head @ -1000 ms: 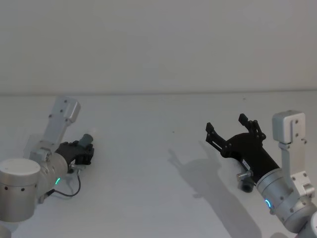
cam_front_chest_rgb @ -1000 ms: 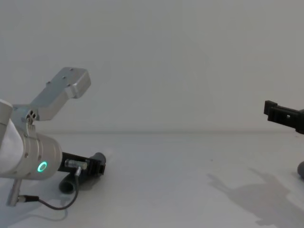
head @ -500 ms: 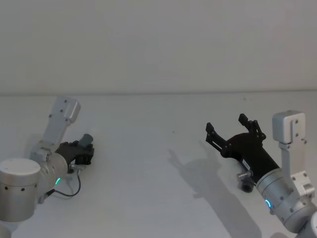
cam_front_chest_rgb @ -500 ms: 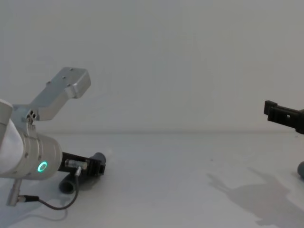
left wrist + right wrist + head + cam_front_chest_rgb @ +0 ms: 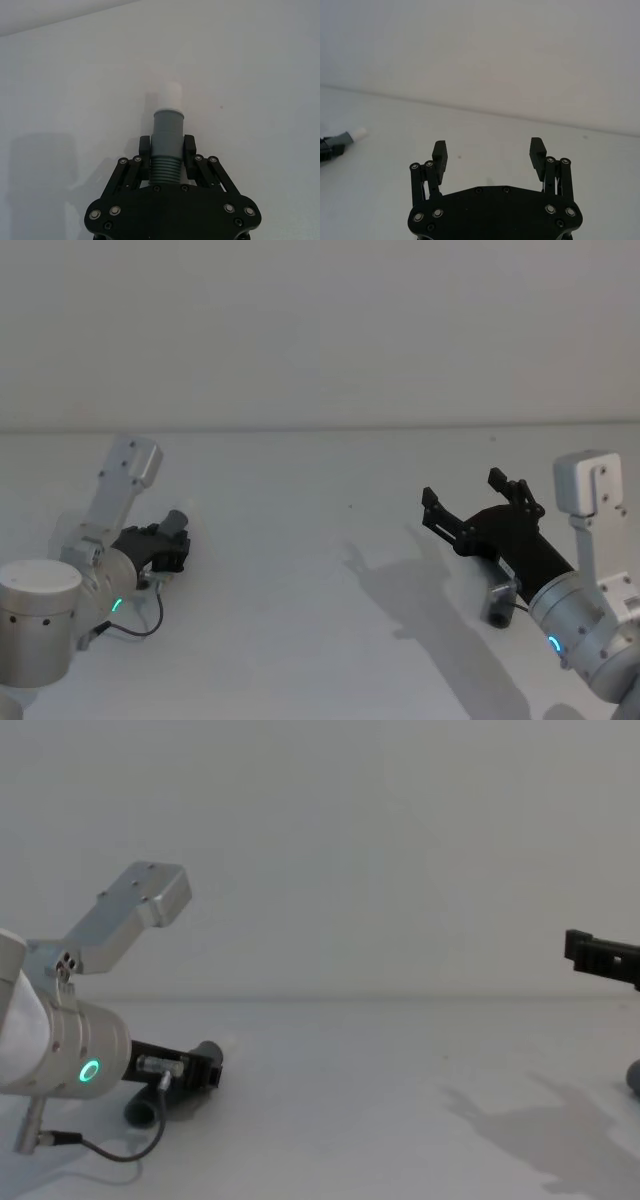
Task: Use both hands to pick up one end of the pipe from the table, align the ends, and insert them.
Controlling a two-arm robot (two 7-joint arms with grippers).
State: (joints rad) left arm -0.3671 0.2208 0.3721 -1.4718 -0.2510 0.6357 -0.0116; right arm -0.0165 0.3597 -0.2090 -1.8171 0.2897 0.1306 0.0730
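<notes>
At the table's (image 5: 300, 540) left, my left gripper (image 5: 168, 543) (image 5: 167, 150) is shut on a dark grey pipe piece (image 5: 167, 137), low over the surface. Its white tip (image 5: 169, 95) sticks out past the fingers, and its rear end (image 5: 140, 1109) hangs below the wrist. This piece (image 5: 341, 138) also appears far off in the right wrist view. My right gripper (image 5: 467, 492) (image 5: 488, 151) hangs open and empty above the table on the right. The second grey pipe piece (image 5: 497, 602) (image 5: 633, 1077) lies on the table under the right arm. One right finger (image 5: 600, 952) enters the chest view.
A thin black cable (image 5: 115, 1152) loops from the left wrist over the table. A plain wall (image 5: 320, 330) rises behind the table's far edge. Open white surface stretches between the two arms.
My right gripper has shifted a little to the right, still open. The left gripper and its pipe piece have not moved.
</notes>
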